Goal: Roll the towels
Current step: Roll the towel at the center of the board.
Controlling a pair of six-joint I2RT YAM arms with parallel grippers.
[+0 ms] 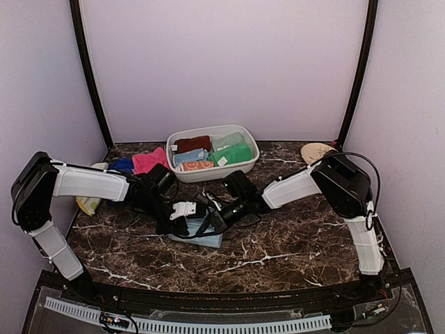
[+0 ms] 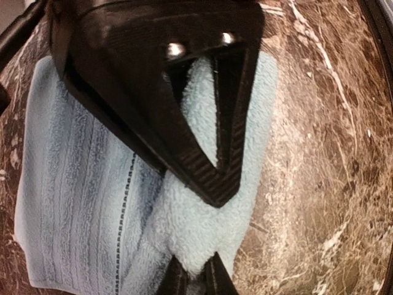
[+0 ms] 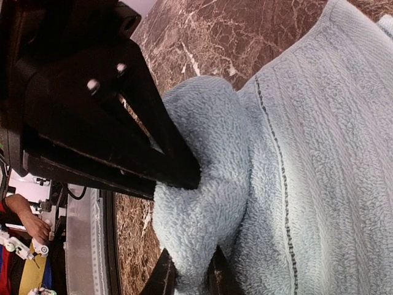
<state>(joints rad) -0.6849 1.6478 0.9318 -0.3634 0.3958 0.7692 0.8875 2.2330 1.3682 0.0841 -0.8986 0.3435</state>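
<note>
A small pale blue towel (image 1: 207, 239) lies flat on the dark marble table, near the middle. Both grippers meet over its near end. My left gripper (image 2: 202, 236) is shut on a bunched fold at the towel's (image 2: 80, 203) edge, with terry cloth filling the gap between its fingers. My right gripper (image 3: 187, 227) pinches a thick raised fold of the same towel (image 3: 331, 153). From above, the left gripper (image 1: 182, 224) and the right gripper (image 1: 212, 220) sit close side by side. A pink towel (image 1: 149, 160) and a royal blue towel (image 1: 122, 165) lie heaped at the back left.
A white oval tub (image 1: 201, 175) at the back centre holds rolled towels, among them a dark red one (image 1: 192, 144) and a green one (image 1: 233, 153). A tan plate (image 1: 316, 152) sits at the back right. A yellowish cloth (image 1: 89, 203) lies by the left wall.
</note>
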